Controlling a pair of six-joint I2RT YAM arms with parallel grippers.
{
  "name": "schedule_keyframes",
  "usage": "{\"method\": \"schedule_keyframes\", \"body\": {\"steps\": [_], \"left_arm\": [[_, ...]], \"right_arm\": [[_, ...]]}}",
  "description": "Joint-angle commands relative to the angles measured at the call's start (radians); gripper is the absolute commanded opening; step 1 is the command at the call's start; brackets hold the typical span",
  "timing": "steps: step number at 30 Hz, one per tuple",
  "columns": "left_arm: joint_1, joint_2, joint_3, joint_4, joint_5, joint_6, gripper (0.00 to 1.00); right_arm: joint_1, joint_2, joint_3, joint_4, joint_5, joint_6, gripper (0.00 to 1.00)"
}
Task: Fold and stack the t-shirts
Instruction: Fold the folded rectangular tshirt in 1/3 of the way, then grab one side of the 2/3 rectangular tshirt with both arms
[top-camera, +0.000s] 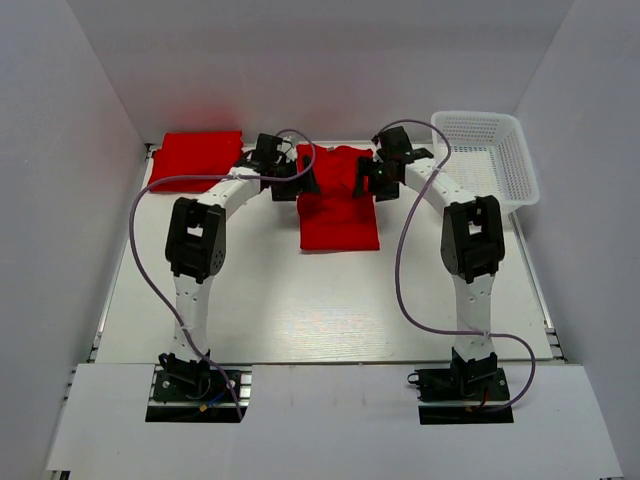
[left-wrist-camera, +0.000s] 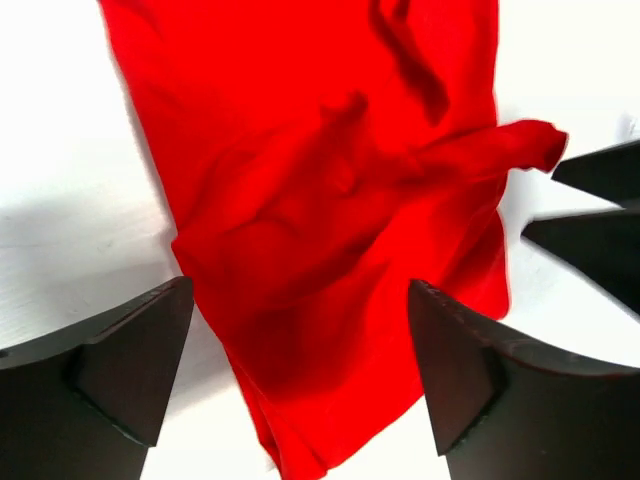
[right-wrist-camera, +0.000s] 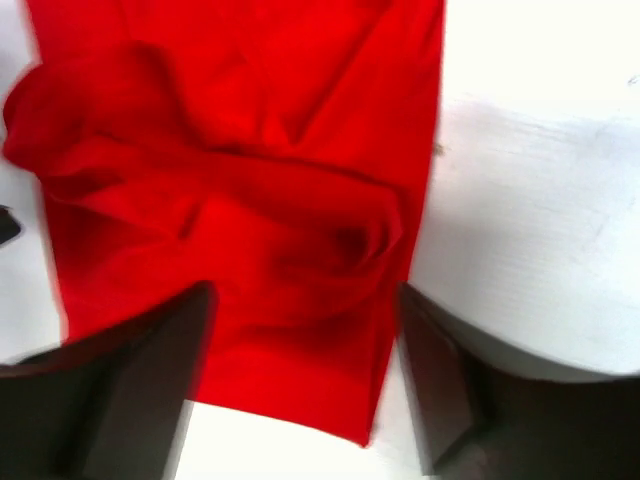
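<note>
The left fingers (left-wrist-camera: 125, 365) stand wide apart, released, gripping nothing. In the left wrist view they straddle the crumpled cloth of a red t-shirt (left-wrist-camera: 330, 210), whose folds rise in ridges between them, and a loose flap of it sticks out to the right toward two dark finger tips of the other arm at the picture's edge. The right fingers (right-wrist-camera: 130, 390) are spread the same way – open, with nothing pinched – and the right wrist view shows that same red cloth bunched and creased between them, its straight edge running down the right side onto the white bench (right-wrist-camera: 540, 200). From above, both wrists sit close together over the far end of this t-shirt (top-camera: 338, 215), the left one at its left edge and the right one at its right edge. The garment lies in the middle of the bench (top-camera: 300, 310) as a long narrow shape: its near part is flat and square-cornered, its far part rumpled between the arms. Whether either set of fingers touches the cloth, I cannot tell. Well apart to the left, in the far left corner, a folded t-shirt (top-camera: 197, 160) rests flat as a neat red rectangle. A white mesh basket (top-camera: 478, 116) stands at the far right corner of the bench – apart from both shirts.
</note>
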Motion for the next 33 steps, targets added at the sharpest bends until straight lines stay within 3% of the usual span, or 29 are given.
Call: {"method": "schedule_keyframes", "body": {"steps": [1, 6, 15, 20, 33], "left_arm": [[0.023, -0.065, 0.076, 0.030, -0.037, 0.003, 1.00], [0.023, -0.183, 0.027, 0.040, -0.078, 0.037, 1.00], [-0.011, -0.405, -0.396, 0.058, -0.077, 0.156, 1.00], [-0.063, -0.429, -0.543, 0.083, -0.077, 0.195, 1.00], [-0.118, -0.349, -0.576, 0.109, -0.135, 0.219, 0.99]], "right_arm": [[-0.001, -0.051, 0.055, 0.031, -0.054, -0.045, 0.90], [0.006, -0.189, -0.096, 0.082, -0.097, -0.068, 0.90], [0.026, -0.340, -0.419, 0.166, -0.100, -0.029, 0.90], [0.028, -0.383, -0.569, 0.225, -0.069, 0.014, 0.90], [0.025, -0.297, -0.601, 0.263, -0.065, 0.061, 0.90]]}}
